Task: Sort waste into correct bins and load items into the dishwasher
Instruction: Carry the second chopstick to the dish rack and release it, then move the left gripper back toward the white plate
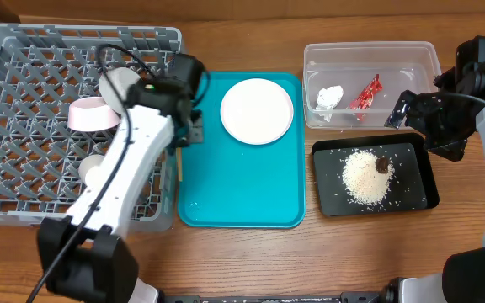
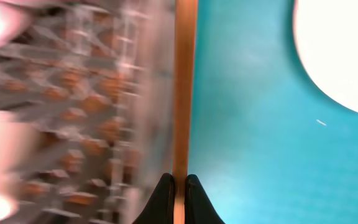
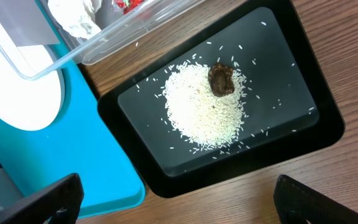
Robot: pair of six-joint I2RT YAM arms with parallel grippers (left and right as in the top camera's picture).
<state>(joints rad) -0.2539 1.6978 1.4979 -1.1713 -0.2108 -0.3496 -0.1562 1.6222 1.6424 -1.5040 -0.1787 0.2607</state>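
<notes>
Left end effector (image 2: 179,180) has the chopsticks (image 2: 184,74), right one's empty

Up close, the black tray (image 1: 432,189) holds the rice (image 1: 365,178) and brown scrap (image 1: 382,164), with the right end effector (image 3: 176,183) spread wide, nothing in it, above its far edge. Left end effector is pinched on the chopsticks between dish rack (image 1: 82,34) and teal tray (image 1: 242,185). Further back: plate (image 1: 257,110) on the teal tray, tissue (image 1: 329,98) and wrapper (image 1: 366,93) in the clear tub (image 1: 369,49).

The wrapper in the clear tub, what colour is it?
Red and shiny; the wrapper shows best in the overhead view.
</notes>
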